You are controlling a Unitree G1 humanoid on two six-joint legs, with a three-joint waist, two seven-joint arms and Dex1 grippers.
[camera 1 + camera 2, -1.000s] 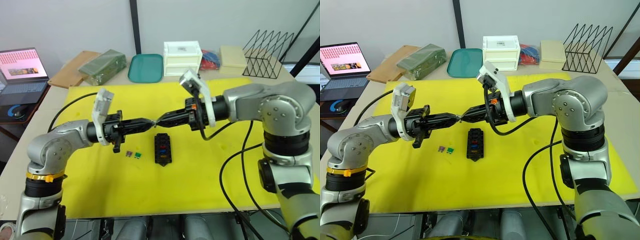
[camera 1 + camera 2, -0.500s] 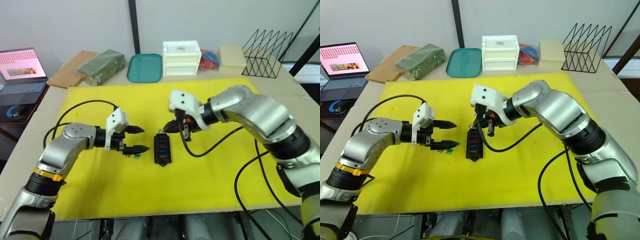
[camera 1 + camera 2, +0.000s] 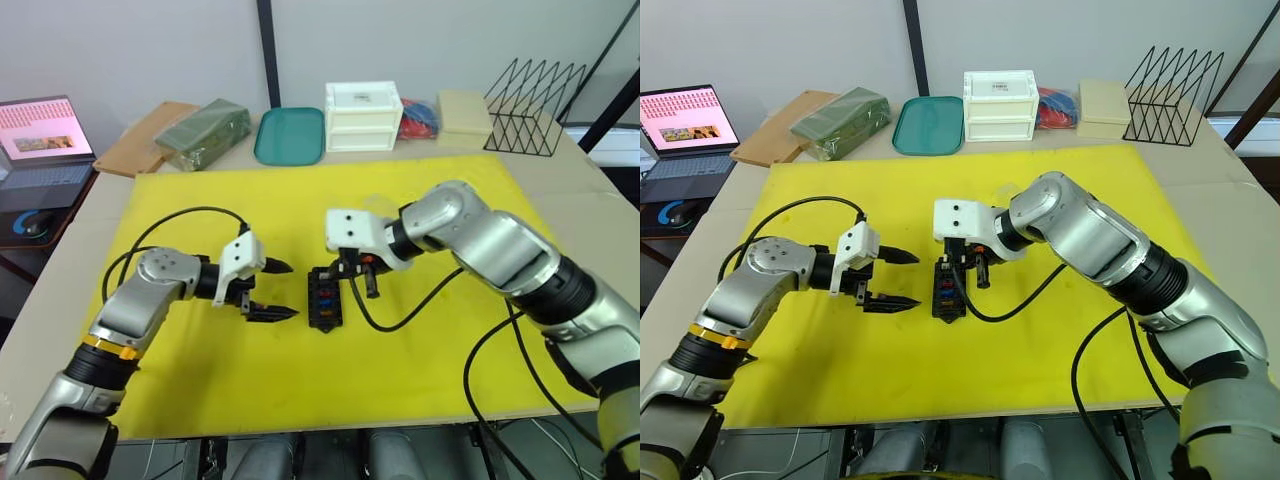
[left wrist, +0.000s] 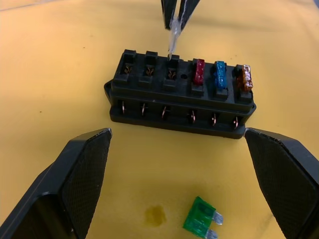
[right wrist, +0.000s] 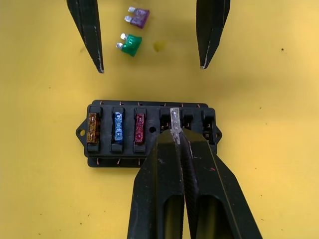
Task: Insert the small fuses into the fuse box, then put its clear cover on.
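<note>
With the left gripper spread wide nearby, the right gripper, pinching a pale fuse, should press it squarely into the fuse box slot.

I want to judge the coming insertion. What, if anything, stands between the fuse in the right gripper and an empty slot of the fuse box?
Nothing visible does. The right gripper holds a clear fuse just over an empty slot of the fuse box.
</note>
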